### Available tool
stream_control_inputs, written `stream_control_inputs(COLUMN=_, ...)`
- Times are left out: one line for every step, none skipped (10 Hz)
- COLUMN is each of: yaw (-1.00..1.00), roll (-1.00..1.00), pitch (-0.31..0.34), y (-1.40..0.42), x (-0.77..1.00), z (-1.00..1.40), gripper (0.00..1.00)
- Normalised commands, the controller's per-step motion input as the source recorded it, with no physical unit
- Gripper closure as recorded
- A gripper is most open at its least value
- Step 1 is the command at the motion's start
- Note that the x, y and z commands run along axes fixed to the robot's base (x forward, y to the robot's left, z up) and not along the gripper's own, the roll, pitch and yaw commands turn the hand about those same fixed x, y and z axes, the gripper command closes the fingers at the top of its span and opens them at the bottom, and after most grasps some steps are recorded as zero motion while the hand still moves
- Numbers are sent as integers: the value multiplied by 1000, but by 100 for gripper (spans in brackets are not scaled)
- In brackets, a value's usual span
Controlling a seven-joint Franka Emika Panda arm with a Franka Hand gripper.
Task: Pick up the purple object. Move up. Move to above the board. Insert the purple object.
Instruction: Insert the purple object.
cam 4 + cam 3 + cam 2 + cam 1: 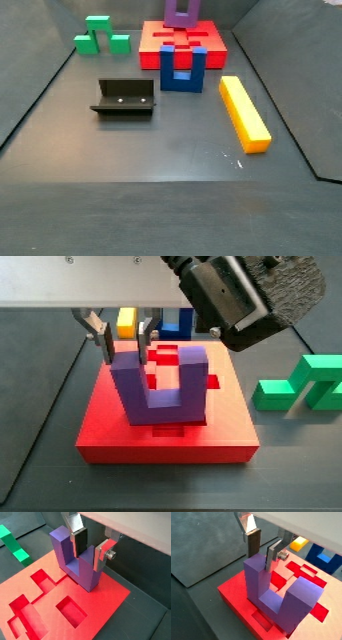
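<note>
**Q:** Where is the purple object, and how far along am I?

**A:** I see the purple object [163, 386], a matte U-shaped block, standing upright on the board [107, 428], prongs up. In both side views its base bar sits at the board's top surface, near the front edge in one [163, 386] and at the far end of the table [160, 150] in the other [181, 12]. I judge the pick-up, the lift and the move over the board to be done. Insertion looks begun: in a wrist view the base [85, 574] meets the red surface, though I cannot tell whether it is fully seated in a recess.

**Q:** And the gripper?

**A:** The gripper [90, 547] is directly above the board, its jaws closed narrowly on one prong of the purple object. In both wrist views the silver fingers [272, 554] with dark pads press that prong from either side. What seems left is pushing the block home and letting go.

**Q:** What else is nearby?

**A:** A green stepped block [305, 384] lies just right of the board. Nearer on the table are a blue U-shaped block [182, 68], a long yellow bar [243, 112] and the dark fixture [126, 99], all untouched.
</note>
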Motion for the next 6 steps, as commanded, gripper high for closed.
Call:
stream_control_inputs(yaw=0, roll=207, pitch=50, y=-194, x=154, z=-86, gripper=100)
stream_control_inputs(yaw=0, roll=0, pitch=0, y=0, x=49, z=-57, gripper=100)
stream_control_inputs(yaw=0, roll=50, pitch=64, y=0, x=251, z=-220, gripper=100)
stream_control_inputs(yaw=0, roll=170, pitch=107, y=0, x=191, z=-174, gripper=100)
stream_control_inputs(yaw=0, roll=109, pitch=69, y=0, x=74, z=-86, gripper=100)
stream_control_inputs(yaw=0, roll=49, pitch=44, y=0, x=0, z=-83, gripper=100)
